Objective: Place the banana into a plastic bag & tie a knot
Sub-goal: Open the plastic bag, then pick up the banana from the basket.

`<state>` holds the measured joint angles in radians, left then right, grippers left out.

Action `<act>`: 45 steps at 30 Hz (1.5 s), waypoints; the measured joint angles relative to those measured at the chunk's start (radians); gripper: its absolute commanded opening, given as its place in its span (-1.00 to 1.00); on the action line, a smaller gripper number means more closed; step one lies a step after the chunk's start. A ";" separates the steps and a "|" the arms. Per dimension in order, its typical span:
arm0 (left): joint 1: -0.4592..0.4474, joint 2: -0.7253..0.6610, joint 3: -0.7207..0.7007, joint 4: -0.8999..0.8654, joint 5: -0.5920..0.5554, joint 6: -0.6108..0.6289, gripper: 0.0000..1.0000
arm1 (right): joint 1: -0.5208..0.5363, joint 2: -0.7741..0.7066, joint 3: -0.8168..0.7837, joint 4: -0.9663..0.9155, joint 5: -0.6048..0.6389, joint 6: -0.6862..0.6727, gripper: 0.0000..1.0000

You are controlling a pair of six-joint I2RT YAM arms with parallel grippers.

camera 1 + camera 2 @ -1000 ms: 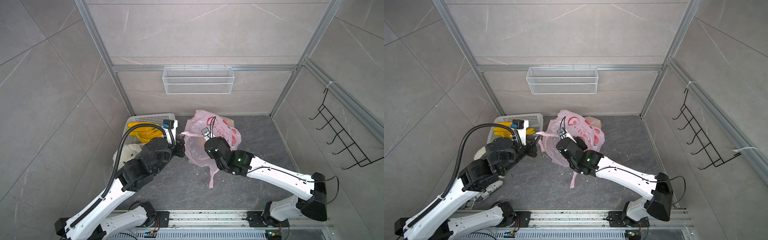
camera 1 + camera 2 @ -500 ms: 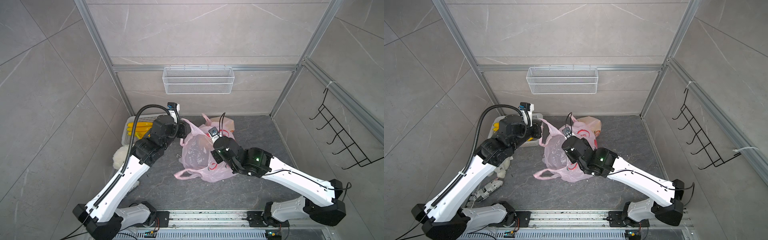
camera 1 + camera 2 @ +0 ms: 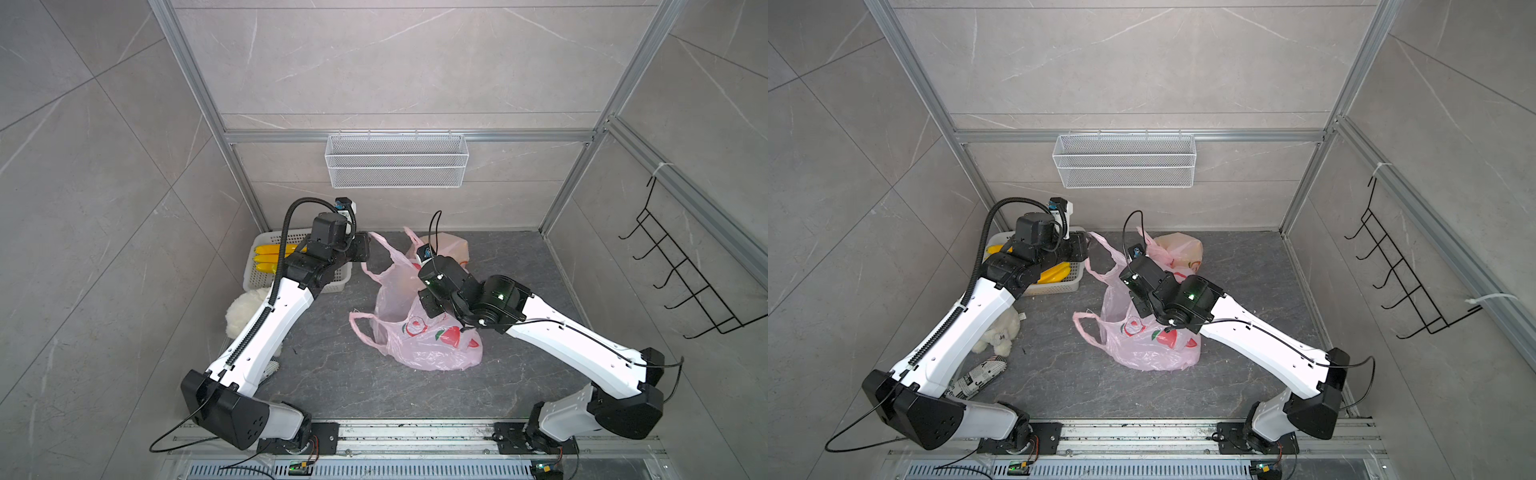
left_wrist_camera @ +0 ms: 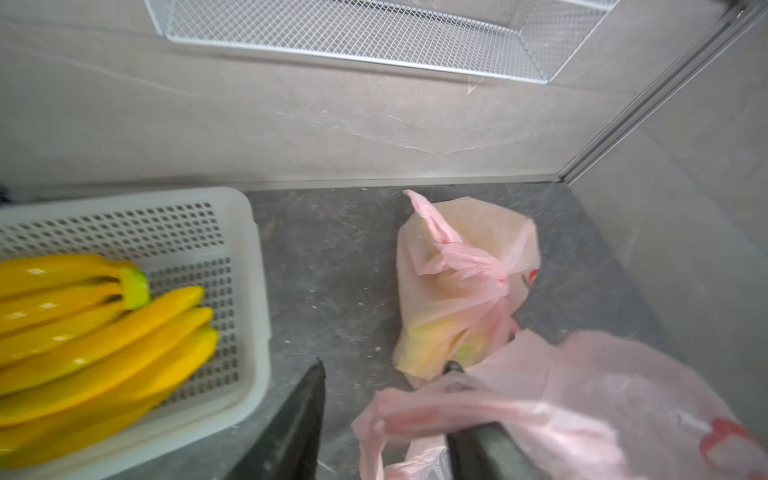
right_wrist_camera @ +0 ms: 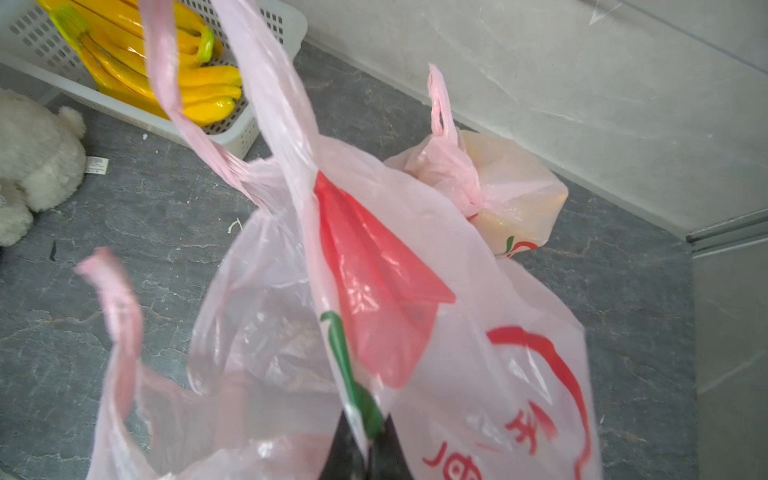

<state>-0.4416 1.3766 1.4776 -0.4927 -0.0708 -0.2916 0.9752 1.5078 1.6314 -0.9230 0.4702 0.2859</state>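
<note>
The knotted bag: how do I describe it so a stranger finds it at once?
Find the white wire basket at the back; on the floor below it sits a small pink bag. Unlike the bigger open bag in front, its handles are knotted and yellow shows through.

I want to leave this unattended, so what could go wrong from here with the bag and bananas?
1. The left gripper stands open, yet the handle of the open bag seems to lie across one finger; it may snag and drag the bag when that arm moves.
2. Only the right gripper, shut on thin film, holds the mouth up; it may tear or sag before the bananas in the basket arrive.
</note>
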 measured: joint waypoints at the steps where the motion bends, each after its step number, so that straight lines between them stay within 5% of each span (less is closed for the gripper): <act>1: 0.009 -0.018 -0.018 -0.003 -0.013 -0.002 0.39 | -0.007 0.008 -0.006 0.000 -0.012 0.003 -1.00; 8: 0.129 -0.074 -0.078 -0.061 -0.069 -0.013 0.73 | -0.041 0.029 -0.032 0.012 -0.072 0.024 -1.00; 15: 0.277 0.038 -0.058 -0.097 -0.050 -0.065 0.89 | -0.079 0.031 -0.060 0.035 -0.105 0.049 -1.00; 25: 0.306 0.575 0.400 -0.282 -0.190 -0.113 0.91 | -0.079 0.047 -0.087 0.082 -0.143 0.082 -1.00; 37: 0.336 0.958 0.690 -0.428 -0.306 -0.095 0.80 | -0.079 0.046 -0.146 0.122 -0.172 0.089 -1.00; 45: 0.352 1.050 0.731 -0.420 -0.360 -0.058 0.29 | -0.079 0.046 -0.168 0.144 -0.184 0.089 -1.00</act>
<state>-0.0898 2.4264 2.2086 -0.9131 -0.4305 -0.3496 0.8963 1.5539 1.4631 -0.7792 0.2859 0.3748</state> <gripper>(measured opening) 0.696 0.040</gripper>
